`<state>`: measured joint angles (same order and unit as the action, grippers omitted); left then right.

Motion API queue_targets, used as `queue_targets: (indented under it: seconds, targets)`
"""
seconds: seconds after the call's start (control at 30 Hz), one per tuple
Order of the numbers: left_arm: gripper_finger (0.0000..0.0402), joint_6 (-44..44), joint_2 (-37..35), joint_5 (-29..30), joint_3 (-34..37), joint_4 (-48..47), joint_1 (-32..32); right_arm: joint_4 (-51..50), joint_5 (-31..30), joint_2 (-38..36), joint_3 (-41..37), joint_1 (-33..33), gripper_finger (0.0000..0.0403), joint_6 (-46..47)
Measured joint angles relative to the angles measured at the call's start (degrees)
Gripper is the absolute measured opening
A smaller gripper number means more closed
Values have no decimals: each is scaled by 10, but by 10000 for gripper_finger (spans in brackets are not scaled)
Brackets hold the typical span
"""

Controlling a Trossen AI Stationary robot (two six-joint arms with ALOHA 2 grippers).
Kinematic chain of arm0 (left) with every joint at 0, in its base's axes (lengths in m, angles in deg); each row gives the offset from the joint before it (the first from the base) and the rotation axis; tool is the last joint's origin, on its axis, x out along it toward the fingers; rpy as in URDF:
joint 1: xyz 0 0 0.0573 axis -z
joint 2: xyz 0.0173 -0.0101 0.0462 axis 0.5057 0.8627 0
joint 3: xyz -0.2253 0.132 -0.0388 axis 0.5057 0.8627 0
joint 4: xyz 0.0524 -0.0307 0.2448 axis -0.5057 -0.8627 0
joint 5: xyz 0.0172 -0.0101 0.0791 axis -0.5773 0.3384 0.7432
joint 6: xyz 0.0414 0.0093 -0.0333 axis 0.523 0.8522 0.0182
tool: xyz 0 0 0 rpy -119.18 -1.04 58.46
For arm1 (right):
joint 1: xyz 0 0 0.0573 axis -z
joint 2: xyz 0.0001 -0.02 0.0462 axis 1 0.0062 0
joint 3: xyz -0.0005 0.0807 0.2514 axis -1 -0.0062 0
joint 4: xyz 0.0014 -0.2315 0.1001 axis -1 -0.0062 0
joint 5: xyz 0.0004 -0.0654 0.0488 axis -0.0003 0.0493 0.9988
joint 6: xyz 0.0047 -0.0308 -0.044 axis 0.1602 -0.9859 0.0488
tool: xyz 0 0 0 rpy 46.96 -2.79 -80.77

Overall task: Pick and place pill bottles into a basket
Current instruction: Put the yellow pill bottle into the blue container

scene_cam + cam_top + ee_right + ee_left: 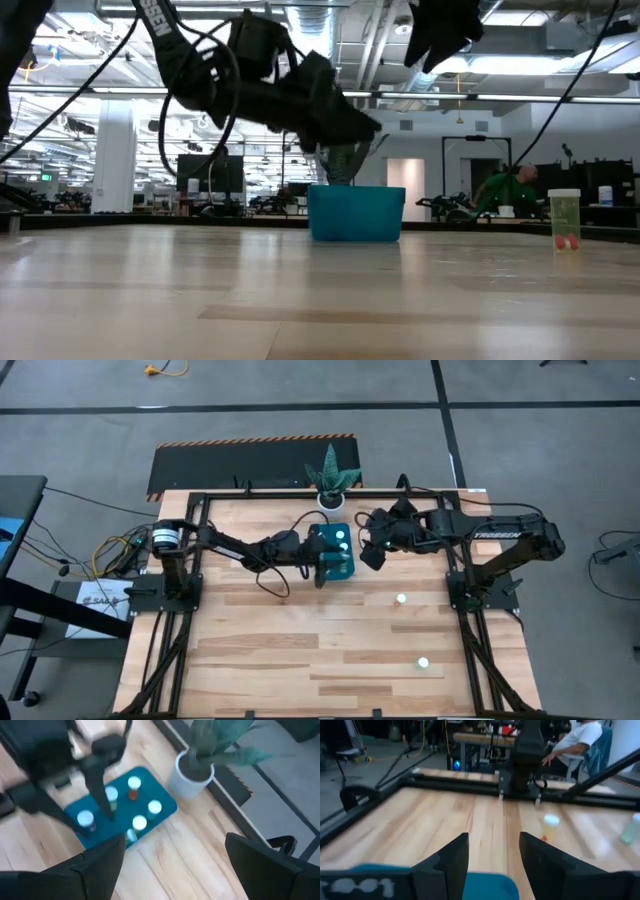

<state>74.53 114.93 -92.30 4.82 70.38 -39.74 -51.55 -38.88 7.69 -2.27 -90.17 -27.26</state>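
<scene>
The teal basket (340,552) stands at the table's far middle and holds several white-capped pill bottles (134,783). My left gripper (492,855) hovers open just above the basket's left part (356,212), fingers nearly level, with nothing between them. My right gripper (172,865) hangs open higher up, to the right of the basket (165,802), and holds nothing. Two more pill bottles stand upright on the wood at the right: one (401,599) in the middle, one (423,662) nearer the front edge.
A white pot with a green spiky plant (331,495) stands just behind the basket at the far edge. Black frame rails (465,610) run along the table's sides and back. Bare wood lies in front of the basket. A person sits in the room beyond.
</scene>
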Motion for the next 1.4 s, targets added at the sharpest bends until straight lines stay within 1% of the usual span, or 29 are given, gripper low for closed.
queue_targets:
  seconds: [0.1,0.17,0.23,0.3,0.4,0.53,0.63,0.73,0.83,1.0,1.13,1.3,1.4]
  targets:
    - [165,0,-38,-2,0,-15,0,-2,8,0,-27,-17,335,21]
    - [165,0,-74,-2,0,-43,0,-1,20,0,-47,-35,335,35]
    - [165,0,-117,-3,0,-92,0,-6,31,0,-69,-60,335,53]
    - [165,1,-171,-3,0,-155,0,-32,36,-2,-86,-88,335,81]
    - [165,17,-257,-4,4,-229,0,-77,61,-26,-121,-129,335,156]
    - [165,21,-367,-8,40,-239,0,-111,94,-84,-166,-177,335,279]
    - [165,4,-441,-3,80,-237,0,-121,126,-120,-195,-201,335,332]
    - [165,-23,-506,-2,130,-237,1,-114,169,-125,-218,-211,335,336]
    - [165,-59,-562,-1,176,-234,6,-109,203,-113,-237,-213,335,322]
    - [165,-106,-636,0,249,-238,27,-69,207,-104,-256,-210,335,304]
    - [165,-139,-682,18,306,-238,41,-38,221,-101,-277,-195,335,295]
    - [165,-161,-737,38,370,-236,56,-27,227,-102,-288,-173,335,288]
    - [165,-175,-777,45,407,-235,63,-23,247,-102,-293,-159,335,278]
